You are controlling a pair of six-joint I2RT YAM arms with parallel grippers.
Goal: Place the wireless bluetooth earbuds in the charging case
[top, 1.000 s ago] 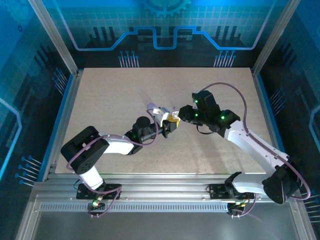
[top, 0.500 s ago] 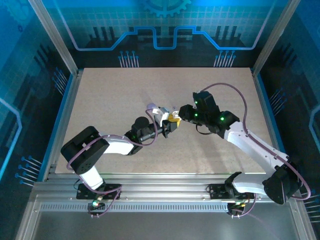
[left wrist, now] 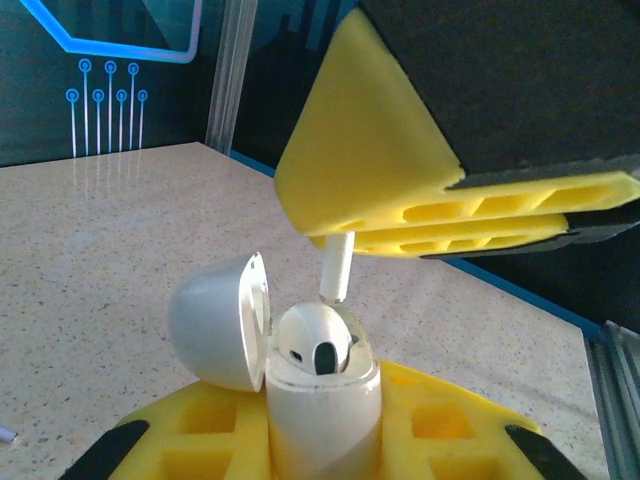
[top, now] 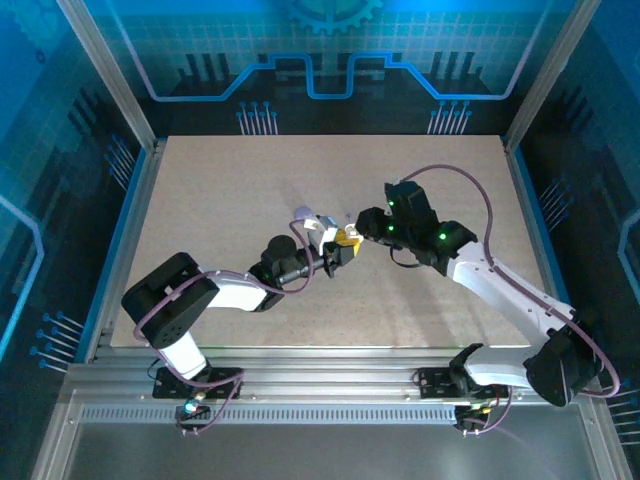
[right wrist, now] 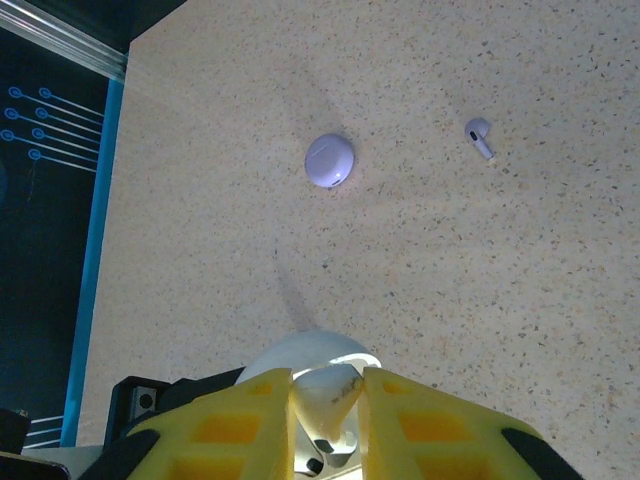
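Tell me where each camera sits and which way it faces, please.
Top external: high behind the bases, facing down on the table; left arm and right arm show.
Left wrist: low, facing across the table; left end effector grips the open charging case.
Right wrist: facing down; right end effector pinches an earbud.
Both wrist views share case and earbud.

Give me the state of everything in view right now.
Charging case: lid open, clamped in left gripper.
Held earbud: pinched by right gripper, at the case's mouth.
Loose earbud: lying on the table, outside the case.
Round lavender piece: lying on the table, untouched.
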